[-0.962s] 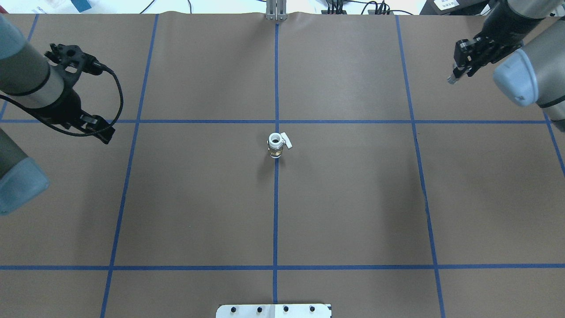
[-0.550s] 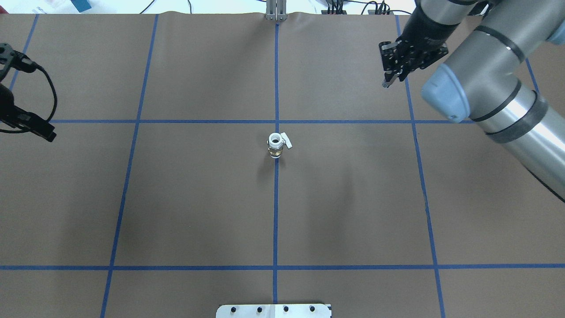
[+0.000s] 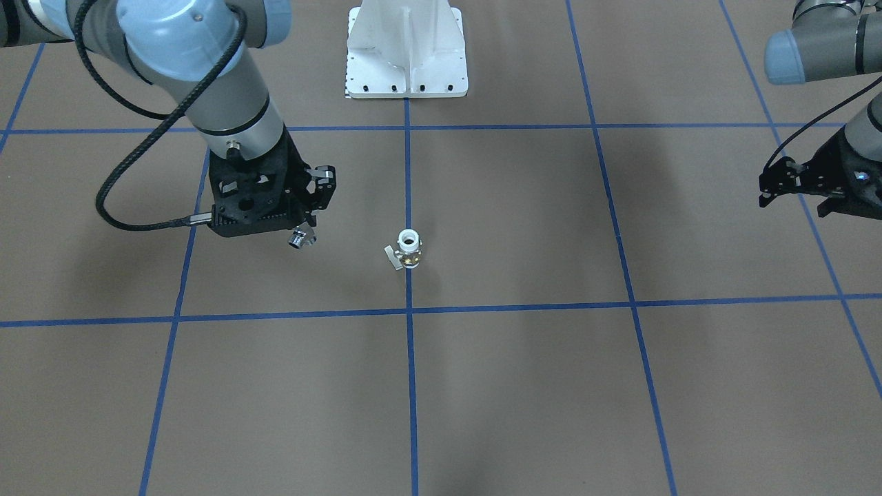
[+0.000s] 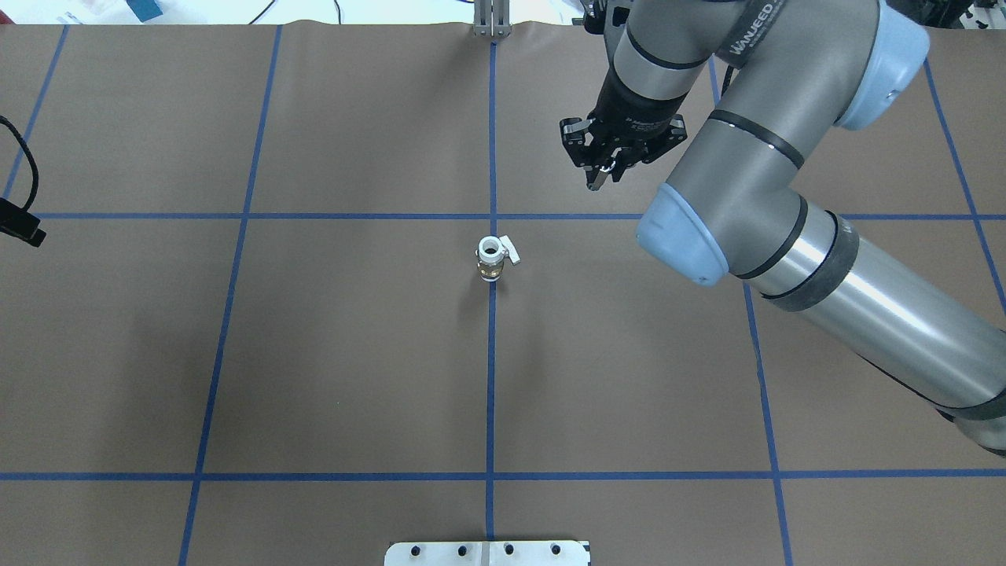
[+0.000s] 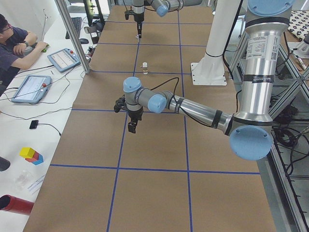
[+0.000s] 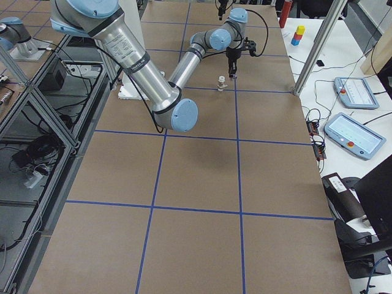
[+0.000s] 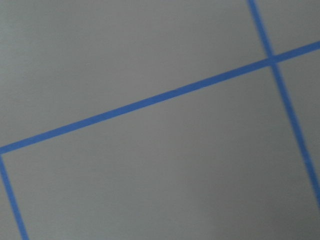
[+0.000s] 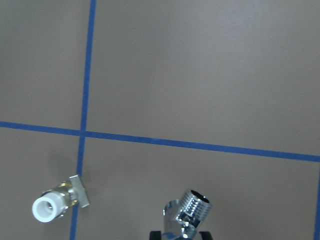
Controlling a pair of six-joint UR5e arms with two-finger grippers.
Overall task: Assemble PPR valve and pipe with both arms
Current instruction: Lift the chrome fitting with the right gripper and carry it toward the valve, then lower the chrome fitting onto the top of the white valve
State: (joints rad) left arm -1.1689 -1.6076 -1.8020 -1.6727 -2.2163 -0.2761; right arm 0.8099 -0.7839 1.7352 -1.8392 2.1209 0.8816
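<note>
So the PPR valve [image 4: 490, 259] is standing upright right on the centre blue tape line [image 4: 490, 377]. White ring end faces up, brassy middle sits below it, and the little flat lever pokes out toward the robot's right. The pipe [image 3: 299, 239] is a tiny chrome fitting with a threaded end, pinched in the right gripper [image 4: 599, 176], tilted and up off the table, near the valve but not touching. The right arm [image 4: 786, 196] stretches in over the middle, and the left arm [image 5: 193, 108] hangs well off to the side.
</note>
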